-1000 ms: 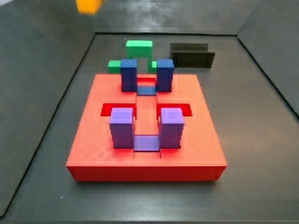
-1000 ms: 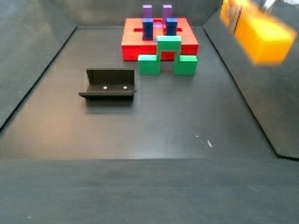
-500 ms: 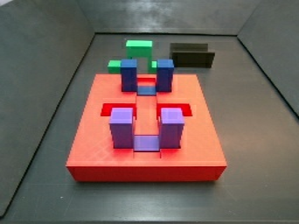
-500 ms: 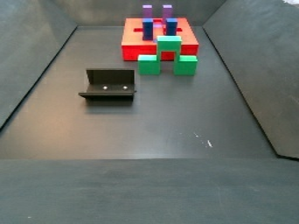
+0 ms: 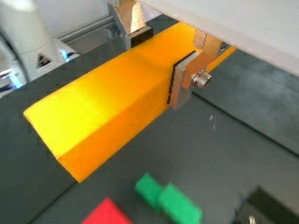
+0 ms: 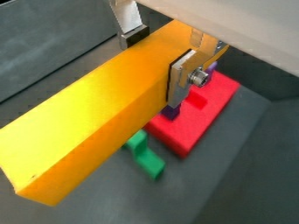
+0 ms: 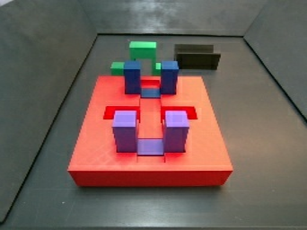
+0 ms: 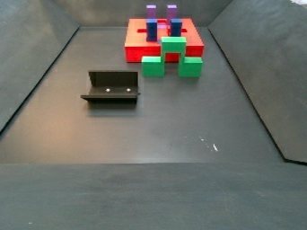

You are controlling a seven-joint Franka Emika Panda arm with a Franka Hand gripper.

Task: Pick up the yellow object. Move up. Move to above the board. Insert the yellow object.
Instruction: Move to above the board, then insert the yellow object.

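Yellow object [image 5: 111, 101] sits clamped between the gripper [image 5: 160, 48] fingers.

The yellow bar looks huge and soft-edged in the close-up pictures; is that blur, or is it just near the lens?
In both wrist views the yellow bar, clamped in the gripper, fills the frame and looks slightly soft; both side views are sharper, evenly lit, and show the red board crisply.

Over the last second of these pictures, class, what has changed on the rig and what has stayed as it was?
A second ago the yellow object showed at the edge of both side views; it has since left them, carried out of sight. The wrist views show the gripper shut on it, above the floor. The board, the green blocks and the fixture have not moved.
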